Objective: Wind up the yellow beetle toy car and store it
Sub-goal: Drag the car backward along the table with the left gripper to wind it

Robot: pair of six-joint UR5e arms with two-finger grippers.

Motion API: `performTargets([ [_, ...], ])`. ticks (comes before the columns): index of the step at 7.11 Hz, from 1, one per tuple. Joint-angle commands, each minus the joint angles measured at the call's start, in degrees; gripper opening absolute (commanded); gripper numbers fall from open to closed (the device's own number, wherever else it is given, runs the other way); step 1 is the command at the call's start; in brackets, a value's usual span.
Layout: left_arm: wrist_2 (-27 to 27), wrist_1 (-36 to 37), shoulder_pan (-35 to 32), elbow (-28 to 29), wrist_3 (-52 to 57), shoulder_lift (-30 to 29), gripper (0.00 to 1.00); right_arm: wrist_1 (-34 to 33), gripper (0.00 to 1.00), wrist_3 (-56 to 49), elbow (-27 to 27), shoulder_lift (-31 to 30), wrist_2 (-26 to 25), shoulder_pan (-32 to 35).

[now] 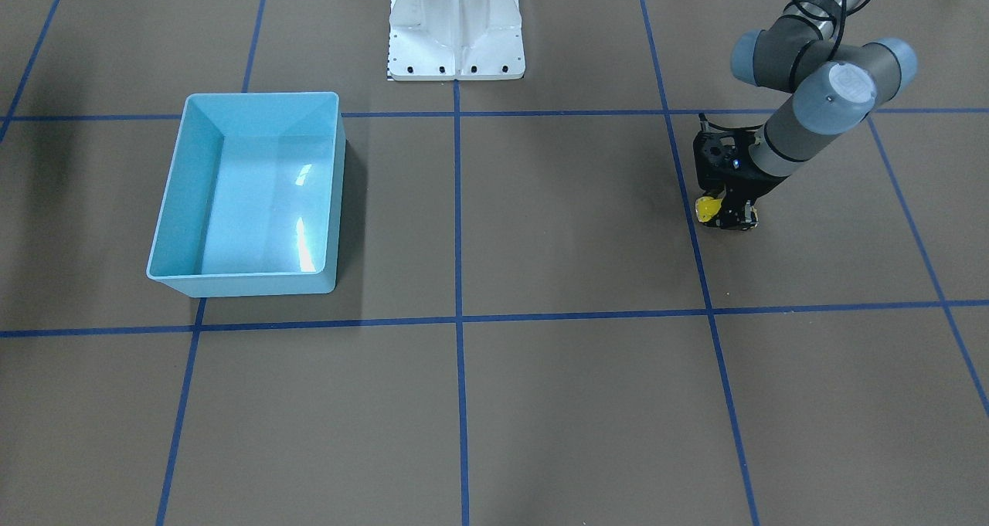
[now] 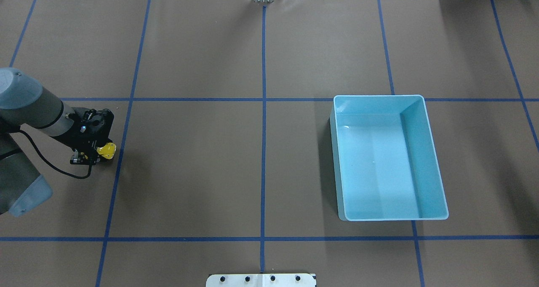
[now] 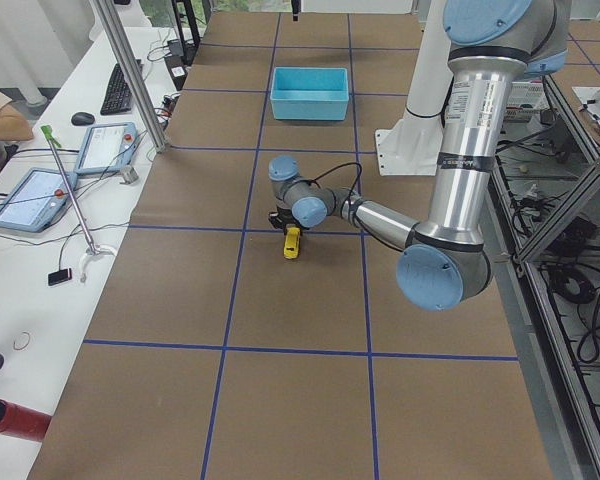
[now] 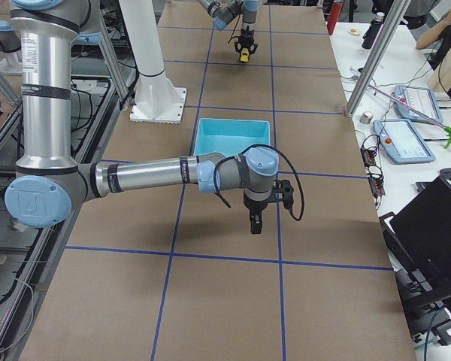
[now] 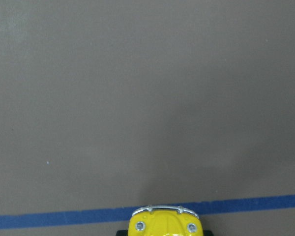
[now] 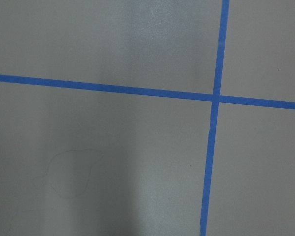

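One view, exterior right, shows right tool [image 4: 254, 227]; left tool [image 2: 99, 154] grips yellow car [image 2: 106, 150].

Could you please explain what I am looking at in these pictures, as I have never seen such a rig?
This is a two-armed robot at a brown table marked with blue tape. Four fixed cameras watch from above, the front and both ends; one more rides on each wrist. The left end effector, a two-finger claw, seems closed on the yellow beetle toy car, low at the table. A light blue bin stands empty, well away. The right end effector hangs above the table; whether it is open I cannot tell.
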Motion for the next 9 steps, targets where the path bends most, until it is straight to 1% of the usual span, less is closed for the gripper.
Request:
performTargets([
  [1, -0.83, -0.56, -0.62, 0.0, 1.1, 1.37, 0.02, 0.0, 1.0, 0.0, -0.09, -0.01, 0.0, 0.0],
  [5, -1.26, -0.74, -2.29, 0.08, 4.6, 2.78, 0.02, 0.0, 1.0, 0.0, -0.09, -0.01, 0.0, 0.0],
  [6, -1.44, -0.74, -2.9, 0.09, 6.27, 4.0, 0.02, 0.0, 1.0, 0.0, 0.0, -0.01, 0.0, 0.0],
  [9, -1.62, -0.92, -3.08, 0.0, 8.03, 5.42, 0.02, 0.0, 1.0, 0.0, -0.09, -0.01, 0.0, 0.0],
])
